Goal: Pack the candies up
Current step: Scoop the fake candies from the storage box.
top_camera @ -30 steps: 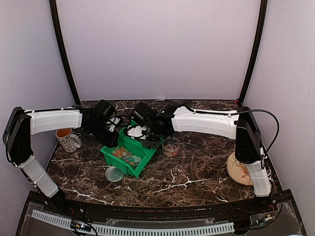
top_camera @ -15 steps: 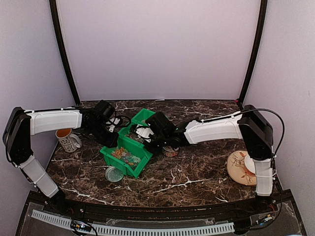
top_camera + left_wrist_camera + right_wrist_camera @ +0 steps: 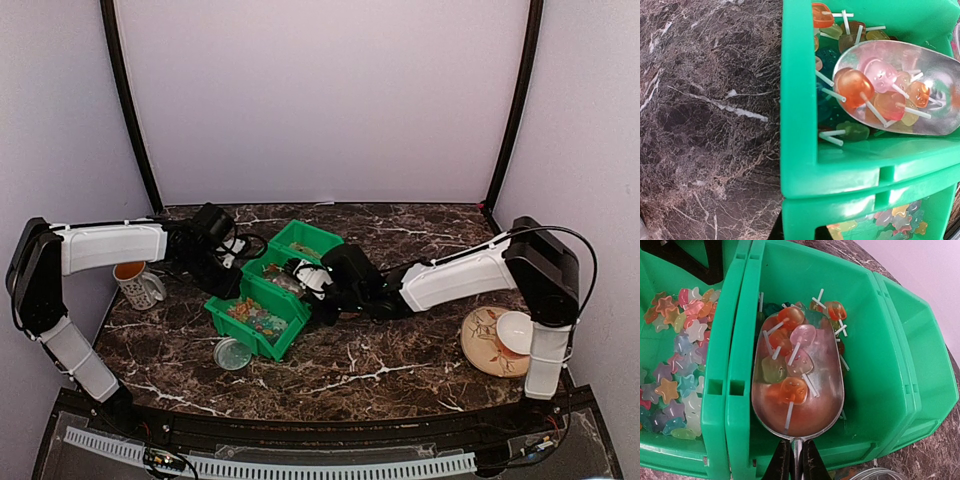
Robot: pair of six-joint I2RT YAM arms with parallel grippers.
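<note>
Three joined green bins [image 3: 262,300] stand mid-table. My right gripper [image 3: 796,460] is shut on the handle of a metal scoop [image 3: 827,405]. The scoop lies in the middle bin [image 3: 875,355], loaded with lollipop candies [image 3: 792,387] on white sticks; more candies lie under and beyond it. Star-shaped candies [image 3: 675,365] fill the near bin. From the left wrist I see the scoop [image 3: 940,100] and its candies [image 3: 860,87] over the bin wall [image 3: 800,125]. My left gripper [image 3: 807,232] is shut on that wall at the bins' left side [image 3: 222,262].
A mug [image 3: 135,285] stands at the left edge and a clear lid [image 3: 232,353] lies in front of the bins. At the right sits a plate [image 3: 480,350] with a white cup [image 3: 515,330]. A glass rim [image 3: 875,475] shows beside the bins.
My right arm has stretched out low and swung the scoop down into the middle bin, and it now covers the small jar. The left arm has not moved.
</note>
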